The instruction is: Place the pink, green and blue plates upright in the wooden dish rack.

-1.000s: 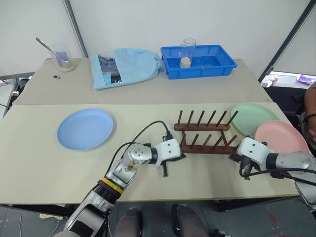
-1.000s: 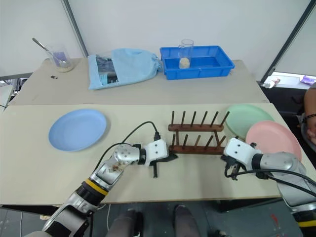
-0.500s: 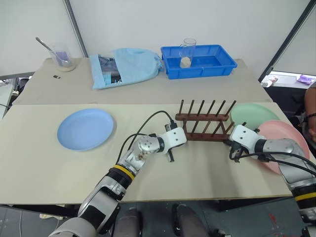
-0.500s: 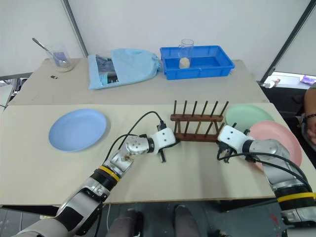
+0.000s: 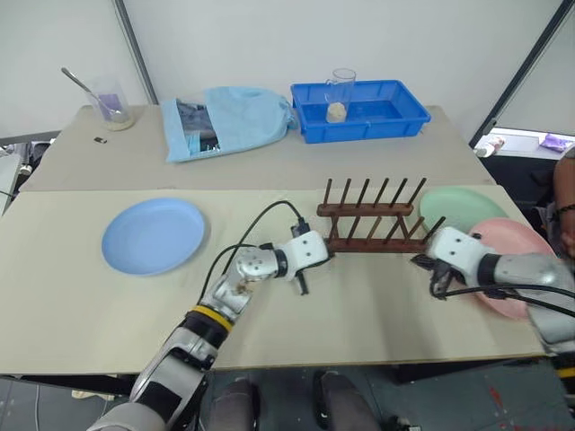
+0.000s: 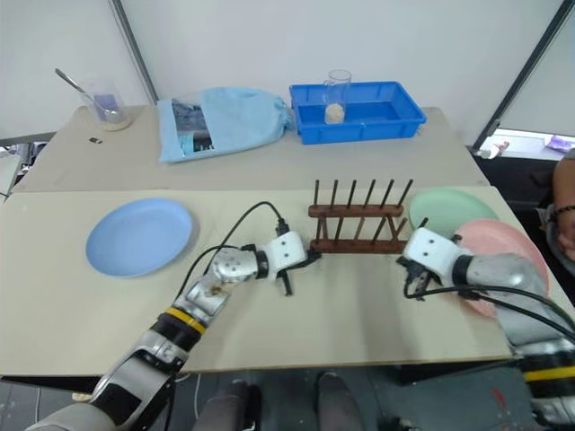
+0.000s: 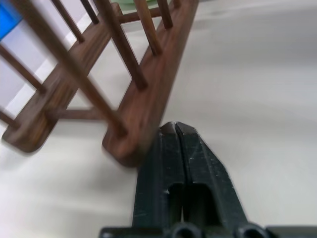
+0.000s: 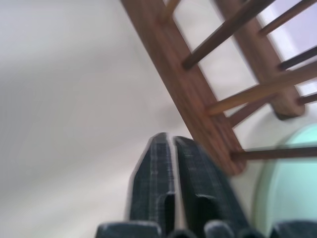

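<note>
The wooden dish rack (image 5: 373, 222) stands empty at the middle right of the near table. The blue plate (image 5: 153, 236) lies flat at the left. Right of the rack, the green plate (image 5: 463, 208) lies flat, and the pink plate (image 5: 512, 260) in front of it is partly covered by my right arm. My left gripper (image 5: 323, 260) is shut, its tips (image 7: 176, 130) at the left end of the rack's near rail (image 7: 148, 99). Beside that rail's right end (image 8: 198, 99), my right gripper (image 5: 422, 263) is also shut and holds nothing.
On the back table stand a bright-blue tray (image 5: 395, 117) with a glass beaker (image 5: 340, 94), a light-blue cloth bag (image 5: 229, 121) and a beaker with a spoon (image 5: 112, 101). A person's arm (image 5: 566, 211) shows at the right edge.
The rack has slid away from me across the table since a second ago. In the last half second both grippers have drawn slightly back from its ends.
</note>
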Robot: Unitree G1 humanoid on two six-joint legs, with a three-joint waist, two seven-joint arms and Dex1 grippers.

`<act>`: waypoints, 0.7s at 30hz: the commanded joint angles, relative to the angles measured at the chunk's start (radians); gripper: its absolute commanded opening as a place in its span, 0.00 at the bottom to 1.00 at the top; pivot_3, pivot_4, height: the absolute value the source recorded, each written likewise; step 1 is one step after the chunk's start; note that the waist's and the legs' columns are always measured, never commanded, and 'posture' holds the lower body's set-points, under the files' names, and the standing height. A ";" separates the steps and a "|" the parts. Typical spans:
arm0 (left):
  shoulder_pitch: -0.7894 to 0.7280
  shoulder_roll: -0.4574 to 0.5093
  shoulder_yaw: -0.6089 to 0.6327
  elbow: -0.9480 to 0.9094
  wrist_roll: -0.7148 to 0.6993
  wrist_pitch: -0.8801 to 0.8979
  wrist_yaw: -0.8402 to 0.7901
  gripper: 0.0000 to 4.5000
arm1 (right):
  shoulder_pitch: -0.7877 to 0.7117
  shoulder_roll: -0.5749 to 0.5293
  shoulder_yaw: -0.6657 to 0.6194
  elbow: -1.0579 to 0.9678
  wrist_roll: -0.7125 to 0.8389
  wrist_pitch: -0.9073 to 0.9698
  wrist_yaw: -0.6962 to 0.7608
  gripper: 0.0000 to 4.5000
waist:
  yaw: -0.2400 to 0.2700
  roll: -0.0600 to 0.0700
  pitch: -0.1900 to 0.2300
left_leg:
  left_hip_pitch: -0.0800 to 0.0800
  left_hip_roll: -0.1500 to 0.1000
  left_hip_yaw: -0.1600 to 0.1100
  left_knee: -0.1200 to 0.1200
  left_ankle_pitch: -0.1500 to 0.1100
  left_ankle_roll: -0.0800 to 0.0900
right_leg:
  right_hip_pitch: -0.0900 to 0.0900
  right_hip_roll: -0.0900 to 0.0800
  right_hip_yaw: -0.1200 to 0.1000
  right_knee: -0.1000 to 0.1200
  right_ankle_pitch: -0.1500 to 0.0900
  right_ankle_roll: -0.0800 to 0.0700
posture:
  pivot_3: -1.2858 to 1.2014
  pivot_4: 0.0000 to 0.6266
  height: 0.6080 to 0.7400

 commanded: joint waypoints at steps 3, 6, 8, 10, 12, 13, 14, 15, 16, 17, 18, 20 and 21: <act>0.031 0.106 0.077 -0.299 -0.213 0.137 -0.174 0.72 | 0.136 -0.005 -0.285 -0.214 0.127 0.173 -0.003 0.58 | 0.005 0.000 0.000 | 0.001 -0.001 0.001 0.000 0.000 0.000 | 0.001 -0.001 0.000 0.000 -0.003 -0.005 | 0.52 0.24 0.85; 0.010 0.156 0.098 -0.364 -0.296 0.193 -0.251 1.00 | 0.198 0.034 -0.397 -0.252 0.100 0.204 -0.076 0.80 | 0.007 0.000 0.000 | 0.001 0.000 0.002 0.005 0.000 0.000 | 0.002 -0.002 -0.001 0.000 -0.003 -0.005 | 0.52 0.24 0.85; -0.008 0.167 0.102 -0.396 -0.347 0.231 -0.286 1.00 | 0.255 0.064 -0.427 -0.270 0.059 0.202 -0.123 0.95 | 0.008 0.000 0.000 | 0.000 0.000 0.001 0.007 0.000 -0.001 | 0.003 -0.002 -0.001 -0.001 -0.003 -0.005 | 0.52 0.24 0.85; -0.025 0.165 0.099 -0.413 -0.378 0.242 -0.309 1.00 | 0.303 0.106 -0.421 -0.282 0.014 0.206 -0.190 0.95 | 0.009 0.000 0.000 | 0.000 0.000 0.002 0.008 0.000 -0.001 | 0.003 -0.002 -0.001 -0.001 -0.003 -0.005 | 0.52 0.24 0.85; -0.035 0.162 0.089 -0.417 -0.386 0.236 -0.327 1.00 | 0.313 0.147 -0.390 -0.288 -0.015 0.236 -0.257 0.95 | 0.007 0.001 0.000 | 0.000 0.000 0.002 0.008 0.000 -0.001 | 0.003 -0.003 -0.001 -0.001 -0.003 -0.005 | 0.52 0.24 0.85; -0.038 0.160 0.084 -0.420 -0.392 0.233 -0.338 1.00 | 0.306 0.168 -0.371 -0.287 -0.018 0.265 -0.288 0.95 | 0.003 0.001 0.000 | 0.000 -0.001 0.002 0.008 0.000 -0.001 | 0.002 -0.003 0.000 -0.001 -0.003 -0.005 | 0.52 0.24 0.85; -0.041 0.156 0.082 -0.422 -0.401 0.234 -0.346 1.00 | 0.294 0.186 -0.352 -0.282 -0.026 0.287 -0.317 0.95 | 0.000 0.001 -0.001 | 0.000 -0.001 0.002 0.008 0.000 -0.001 | 0.002 -0.003 0.000 -0.001 -0.003 -0.005 | 0.52 0.24 0.85; -0.045 0.151 0.080 -0.422 -0.407 0.235 -0.351 1.00 | 0.285 0.198 -0.340 -0.277 -0.031 0.301 -0.337 0.95 | -0.003 0.001 -0.001 | 0.000 0.000 0.002 0.008 0.000 -0.001 | 0.002 -0.002 0.000 -0.001 -0.003 -0.005 | 0.52 0.24 0.85; -0.052 0.144 0.084 -0.420 -0.421 0.241 -0.359 1.00 | 0.277 0.204 -0.319 -0.265 -0.037 0.312 -0.348 0.95 | -0.007 0.002 -0.001 | 0.000 0.000 0.002 0.008 0.000 0.000 | 0.002 -0.002 0.000 0.000 -0.003 -0.005 | 0.52 0.24 0.85; -0.061 0.142 0.089 -0.416 -0.435 0.246 -0.372 1.00 | 0.262 0.212 -0.298 -0.243 -0.049 0.318 -0.369 0.95 | -0.008 0.002 -0.001 | 0.001 0.000 0.002 0.008 0.000 0.000 | 0.002 -0.002 0.000 0.000 -0.003 -0.005 | 0.52 0.24 0.85; -0.068 0.142 0.093 -0.412 -0.448 0.249 -0.388 1.00 | 0.248 0.216 -0.281 -0.222 -0.057 0.324 -0.385 0.95 | -0.007 0.002 -0.001 | 0.001 0.000 0.002 0.008 0.000 0.000 | 0.002 -0.002 0.000 0.000 -0.003 -0.005 | 0.52 0.24 0.85; -0.079 0.141 0.095 -0.397 -0.450 0.220 -0.413 1.00 | 0.221 0.219 -0.251 -0.182 -0.062 0.335 -0.403 0.95 | -0.005 0.002 -0.001 | 0.000 0.000 0.001 0.008 0.000 0.000 | 0.001 -0.001 0.000 0.000 -0.003 -0.005 | 0.52 0.24 0.85; -0.083 0.143 0.091 -0.391 -0.444 0.207 -0.424 1.00 | 0.208 0.220 -0.240 -0.164 -0.064 0.338 -0.412 0.95 | -0.003 0.002 -0.001 | 0.000 0.000 0.001 0.008 0.000 0.000 | 0.001 -0.001 0.000 0.000 -0.003 -0.005 | 0.52 0.24 0.85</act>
